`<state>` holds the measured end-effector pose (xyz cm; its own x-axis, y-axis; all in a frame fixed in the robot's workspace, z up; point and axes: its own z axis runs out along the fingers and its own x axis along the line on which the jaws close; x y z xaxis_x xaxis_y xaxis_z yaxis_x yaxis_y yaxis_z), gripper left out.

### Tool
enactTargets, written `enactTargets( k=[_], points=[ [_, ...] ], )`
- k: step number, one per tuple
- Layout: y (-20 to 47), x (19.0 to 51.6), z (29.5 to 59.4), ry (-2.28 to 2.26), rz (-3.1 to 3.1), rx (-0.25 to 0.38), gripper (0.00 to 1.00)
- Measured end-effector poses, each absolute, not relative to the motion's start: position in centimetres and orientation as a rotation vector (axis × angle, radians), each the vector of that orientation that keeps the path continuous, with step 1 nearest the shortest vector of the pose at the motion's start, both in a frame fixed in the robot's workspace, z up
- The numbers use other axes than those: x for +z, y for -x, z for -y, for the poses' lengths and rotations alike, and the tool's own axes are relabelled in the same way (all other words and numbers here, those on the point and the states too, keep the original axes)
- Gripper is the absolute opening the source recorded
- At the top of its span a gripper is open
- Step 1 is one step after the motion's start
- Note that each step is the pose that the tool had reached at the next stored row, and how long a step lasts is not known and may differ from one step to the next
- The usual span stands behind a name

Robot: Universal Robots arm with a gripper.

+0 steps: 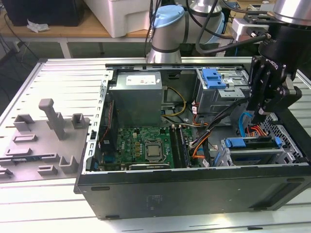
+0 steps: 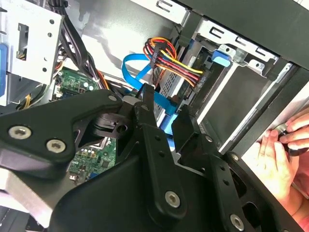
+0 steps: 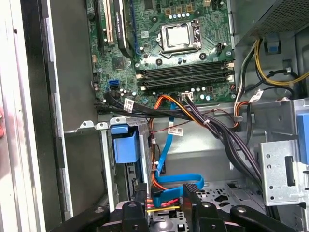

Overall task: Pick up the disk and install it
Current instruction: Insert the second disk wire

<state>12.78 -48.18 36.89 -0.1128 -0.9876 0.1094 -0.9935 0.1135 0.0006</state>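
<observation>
disk (image 1: 252, 142) seated in case (image 1: 194, 194) bay

The computer case (image 1: 194, 191) looks like matt black metal, the disk (image 1: 252, 142) has a smooth blue plastic strip, the gripper (image 3: 164, 195) is matt black.

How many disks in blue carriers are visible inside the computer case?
1: the disk sits in the drive cage at the exterior view's right, near the gripper. Others may be hidden deeper.
</observation>
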Motion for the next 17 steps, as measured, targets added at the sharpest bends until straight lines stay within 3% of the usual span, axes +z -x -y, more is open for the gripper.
enactTargets(
  k=[17],
  points=[
    [-12.78, 36.67, 48.31, -2.042, 2.275, 0.112, 0.43]
  ],
)
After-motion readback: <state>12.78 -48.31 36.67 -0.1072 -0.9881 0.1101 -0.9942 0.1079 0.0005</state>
